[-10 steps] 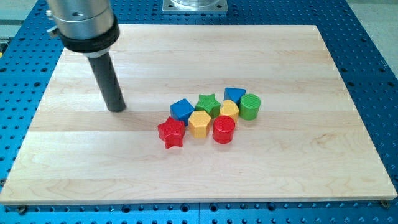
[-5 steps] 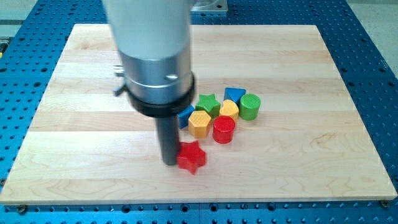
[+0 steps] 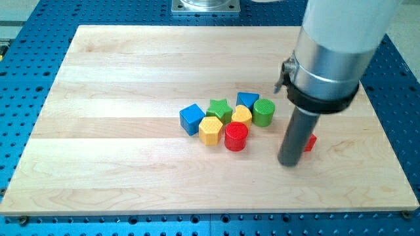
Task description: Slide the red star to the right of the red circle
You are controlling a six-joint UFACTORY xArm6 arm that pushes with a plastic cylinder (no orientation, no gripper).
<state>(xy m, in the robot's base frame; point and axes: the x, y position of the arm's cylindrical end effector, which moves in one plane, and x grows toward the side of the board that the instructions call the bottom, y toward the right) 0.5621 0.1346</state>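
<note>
The red star lies to the right of the red circle, mostly hidden behind my rod; only a small red part shows. My tip rests on the board against the star's left side, between the star and the red circle. The red circle sits at the bottom of the block cluster, well apart from the star.
The cluster holds a blue cube, a green star, a yellow hexagon, a yellow block, a blue block and a green cylinder. The wooden board lies on a blue perforated table.
My tip swept from the view's upper left down and across to the right. It pushed the red star from left of the yellow hexagon, below the cluster, to the right of the red circle.
</note>
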